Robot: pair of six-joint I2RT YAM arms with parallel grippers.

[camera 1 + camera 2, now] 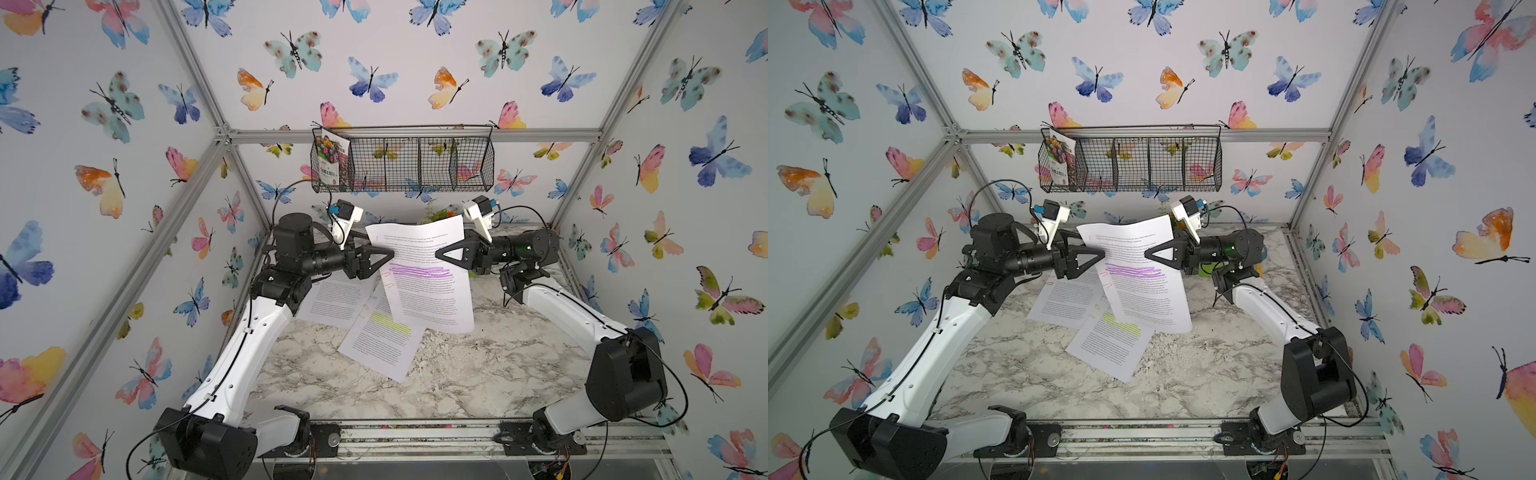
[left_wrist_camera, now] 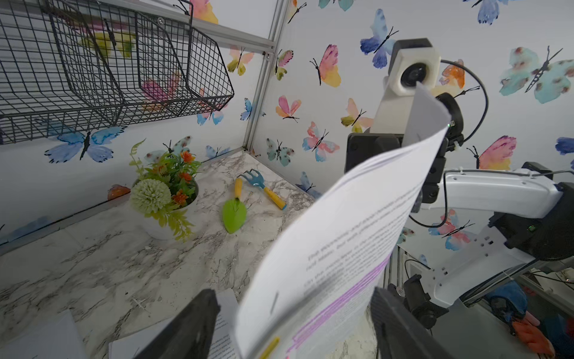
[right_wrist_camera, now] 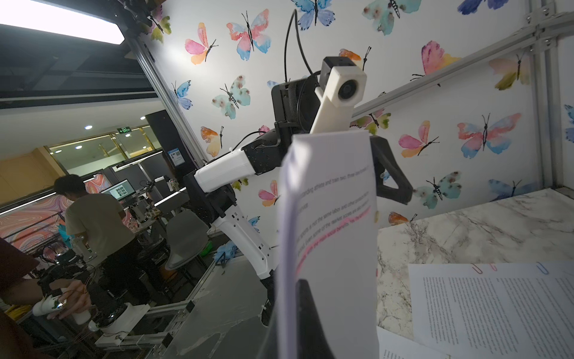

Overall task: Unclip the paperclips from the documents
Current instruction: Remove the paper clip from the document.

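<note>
Pinching purple-banded document (image 1: 428,291) edge, right hand (image 1: 439,255) clamped; left hand (image 1: 382,248) spread astride opposite edge.

Raised document (image 1: 422,291) blocks the middle, wire basket (image 1: 415,166) overhead behind, open tabletop (image 1: 415,399) nearside

The purple sheet (image 1: 428,286) hangs lifted and curled, clips (image 1: 389,286) on one long edge (colours hard to tell). The yellow sheet (image 1: 380,347) and plain sheet (image 1: 332,301) lie flat, overlapping, clipped too.
</note>
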